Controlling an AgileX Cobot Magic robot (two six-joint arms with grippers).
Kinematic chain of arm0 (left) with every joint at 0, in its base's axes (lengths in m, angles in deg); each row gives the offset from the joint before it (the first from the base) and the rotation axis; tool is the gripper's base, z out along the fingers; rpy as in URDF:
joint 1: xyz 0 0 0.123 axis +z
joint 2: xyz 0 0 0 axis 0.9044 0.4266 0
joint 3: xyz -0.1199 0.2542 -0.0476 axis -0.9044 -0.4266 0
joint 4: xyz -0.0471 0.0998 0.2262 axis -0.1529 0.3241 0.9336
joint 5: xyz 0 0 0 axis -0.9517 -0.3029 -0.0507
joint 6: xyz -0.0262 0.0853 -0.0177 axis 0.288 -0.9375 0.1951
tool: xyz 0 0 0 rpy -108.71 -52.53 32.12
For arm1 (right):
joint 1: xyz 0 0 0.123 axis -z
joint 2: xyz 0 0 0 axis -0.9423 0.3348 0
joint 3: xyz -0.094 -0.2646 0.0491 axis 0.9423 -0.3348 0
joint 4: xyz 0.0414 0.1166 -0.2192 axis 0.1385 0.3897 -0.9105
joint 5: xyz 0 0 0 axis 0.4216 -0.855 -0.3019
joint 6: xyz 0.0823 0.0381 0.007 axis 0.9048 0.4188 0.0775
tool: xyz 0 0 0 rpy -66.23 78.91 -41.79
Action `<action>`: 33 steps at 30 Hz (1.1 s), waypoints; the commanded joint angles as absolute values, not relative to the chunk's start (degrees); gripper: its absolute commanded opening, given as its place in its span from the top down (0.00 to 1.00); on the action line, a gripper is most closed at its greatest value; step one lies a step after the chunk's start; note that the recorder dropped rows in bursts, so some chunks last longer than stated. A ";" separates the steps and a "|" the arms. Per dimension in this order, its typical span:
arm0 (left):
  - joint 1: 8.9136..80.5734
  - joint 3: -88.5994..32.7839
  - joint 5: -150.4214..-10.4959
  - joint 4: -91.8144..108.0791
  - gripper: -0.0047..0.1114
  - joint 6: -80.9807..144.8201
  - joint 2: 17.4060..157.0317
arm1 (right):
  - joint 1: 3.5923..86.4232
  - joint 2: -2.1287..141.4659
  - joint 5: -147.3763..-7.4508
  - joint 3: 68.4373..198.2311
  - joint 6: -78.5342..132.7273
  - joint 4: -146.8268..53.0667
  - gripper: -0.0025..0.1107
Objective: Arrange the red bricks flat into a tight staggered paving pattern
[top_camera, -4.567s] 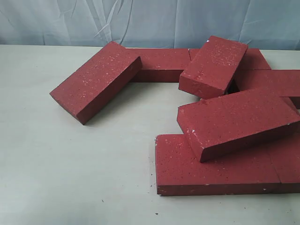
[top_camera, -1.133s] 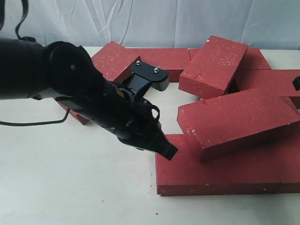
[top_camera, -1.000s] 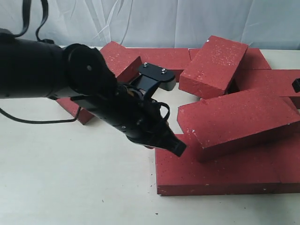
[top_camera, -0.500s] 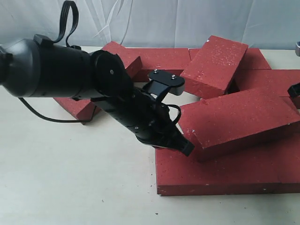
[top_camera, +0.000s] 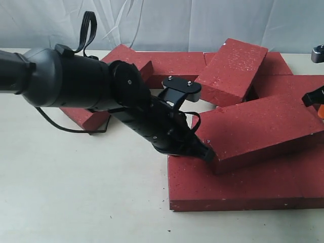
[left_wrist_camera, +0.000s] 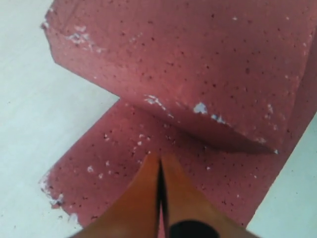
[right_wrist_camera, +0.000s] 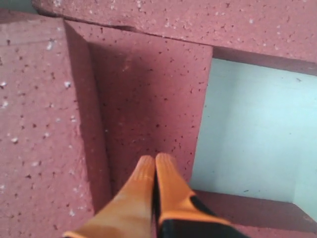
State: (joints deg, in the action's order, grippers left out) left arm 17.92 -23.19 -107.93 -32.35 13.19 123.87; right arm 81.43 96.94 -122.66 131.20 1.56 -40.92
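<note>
Several red bricks lie in a loose heap. One tilted brick rests askew on flat bricks at the front right. Another tilted brick leans on the back row. A further brick at the left is mostly hidden behind the black left arm. My left gripper is shut and empty, its tip at the near corner of the front tilted brick, just over the flat brick. The right gripper, also shut and empty, hovers over a brick at the right edge.
The bricks sit on a pale table with a wrinkled light cloth behind. A bare patch of table shows between bricks near the right gripper. The left arm's cable loops above the arm.
The left arm came in from the left and slid right until its tip reached the front tilted brick's corner. The right gripper has appeared at the right edge.
</note>
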 commanded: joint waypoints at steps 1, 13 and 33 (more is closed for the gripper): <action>17.74 -20.80 -108.23 -33.42 0.96 13.23 125.88 | 81.59 97.29 -123.23 131.48 0.63 -40.67 0.99; 17.18 -19.78 -107.64 -34.18 0.96 13.23 126.38 | 75.64 98.74 -123.93 131.48 0.49 -41.51 0.99; 22.07 -20.03 -120.25 -4.43 0.96 32.79 111.98 | 66.23 87.29 -130.68 131.48 1.99 -29.32 0.99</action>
State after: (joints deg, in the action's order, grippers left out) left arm 20.36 -20.09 -119.79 -5.32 31.74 114.41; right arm 69.29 87.62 -129.91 131.33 1.25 -34.06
